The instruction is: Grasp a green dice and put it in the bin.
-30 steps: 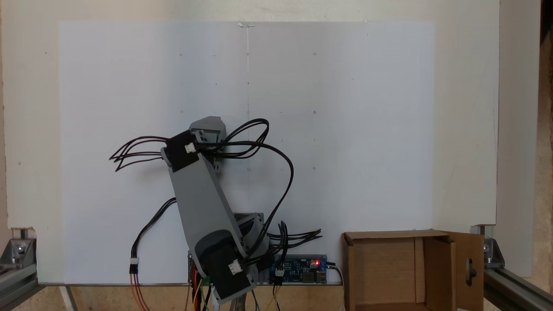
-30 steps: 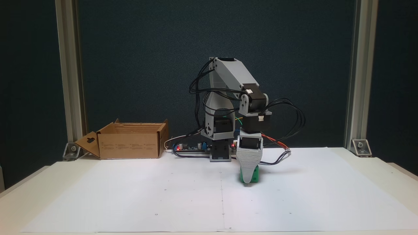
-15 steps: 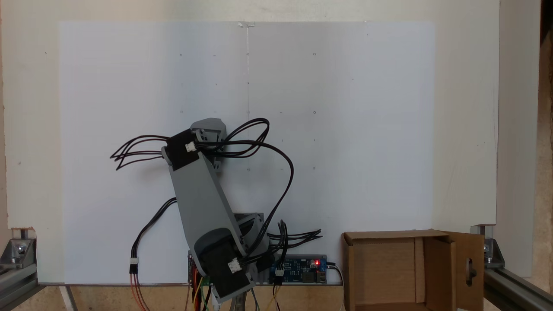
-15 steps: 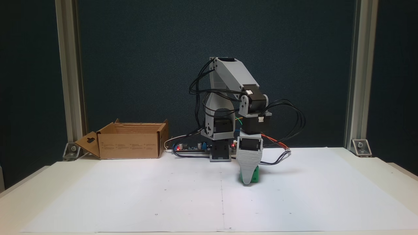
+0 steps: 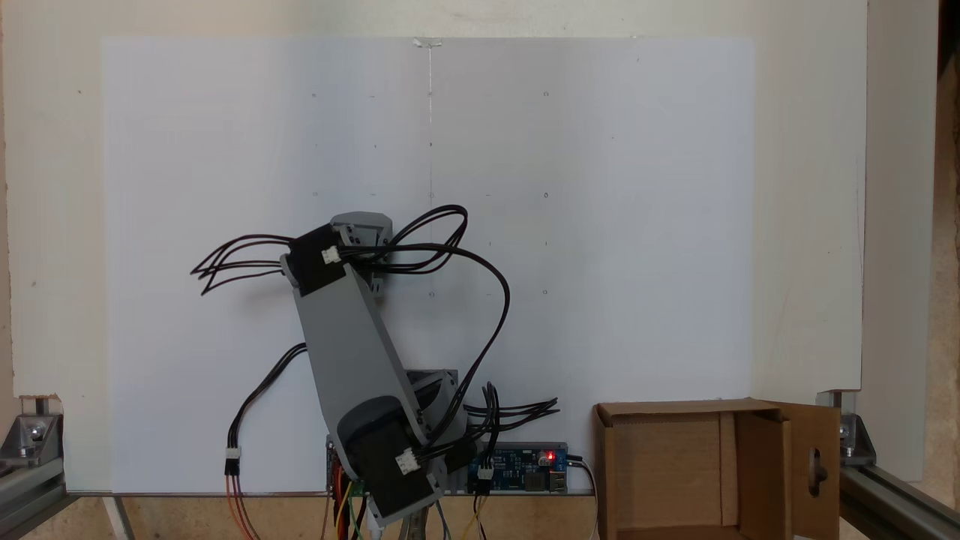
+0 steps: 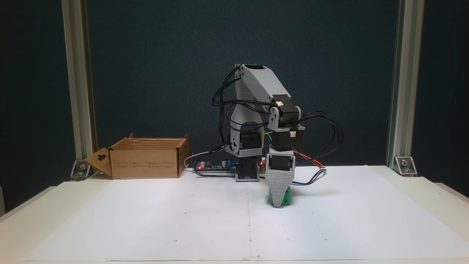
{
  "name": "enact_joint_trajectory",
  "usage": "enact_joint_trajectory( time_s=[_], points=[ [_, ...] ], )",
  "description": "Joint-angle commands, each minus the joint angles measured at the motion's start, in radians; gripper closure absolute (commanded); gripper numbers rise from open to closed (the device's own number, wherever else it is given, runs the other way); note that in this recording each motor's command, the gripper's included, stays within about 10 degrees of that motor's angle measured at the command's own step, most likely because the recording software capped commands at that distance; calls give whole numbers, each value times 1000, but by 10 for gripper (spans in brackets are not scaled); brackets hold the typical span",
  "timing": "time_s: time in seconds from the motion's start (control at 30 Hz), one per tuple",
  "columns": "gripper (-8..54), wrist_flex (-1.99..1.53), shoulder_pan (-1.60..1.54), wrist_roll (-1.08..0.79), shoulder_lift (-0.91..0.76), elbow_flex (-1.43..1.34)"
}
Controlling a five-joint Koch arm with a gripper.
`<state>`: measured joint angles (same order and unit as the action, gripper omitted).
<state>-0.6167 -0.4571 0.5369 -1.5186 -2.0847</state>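
One small bright green plastic dice (image 6: 287, 196) sits on the white paper sheet (image 6: 183, 220) covering the tabletop (image 6: 436, 190), grey ribbed end effector (image 6: 279, 202) down over its front; one finger shows, so grip state can't be told. Further back left in this fixed view, brown cardboard box bin (image 6: 146, 161), flaps open, well apart.

My pale table (image 6: 421, 190) with a white paper sheet (image 6: 165, 220) over most of it, green dice (image 6: 287, 196) sitting on the sheet near its middle, open cardboard bin (image 6: 146, 163) at the far left corner, circuit board (image 6: 214, 165) beside my base (image 6: 247, 172).
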Motion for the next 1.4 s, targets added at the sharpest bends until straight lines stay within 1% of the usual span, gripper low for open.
enact_joint_trajectory(
  time_s=[0.0,0.03,0.13,0.2,0.23,0.33,0.6,0.73,0.87,0.97,1.13,1.17,1.23,1.37],
  points=[
    [152,2,8,64,-3,18],
    [154,3,9,64,-3,18],
    [212,5,11,64,-3,17],
    [215,5,12,64,-3,17],
    [236,3,12,66,-3,18],
    [334,0,14,67,-15,17],
    [336,-38,34,67,-80,18],
    [337,-94,78,66,-183,31],
    [336,-230,207,58,-256,133],
    [337,-440,356,-32,-305,339],
    [336,-653,548,-152,-314,659],
    [337,-684,598,-195,-314,770],
    [337,-695,747,-306,-314,813],
    [337,-693,896,-437,-311,816]
  ],
)
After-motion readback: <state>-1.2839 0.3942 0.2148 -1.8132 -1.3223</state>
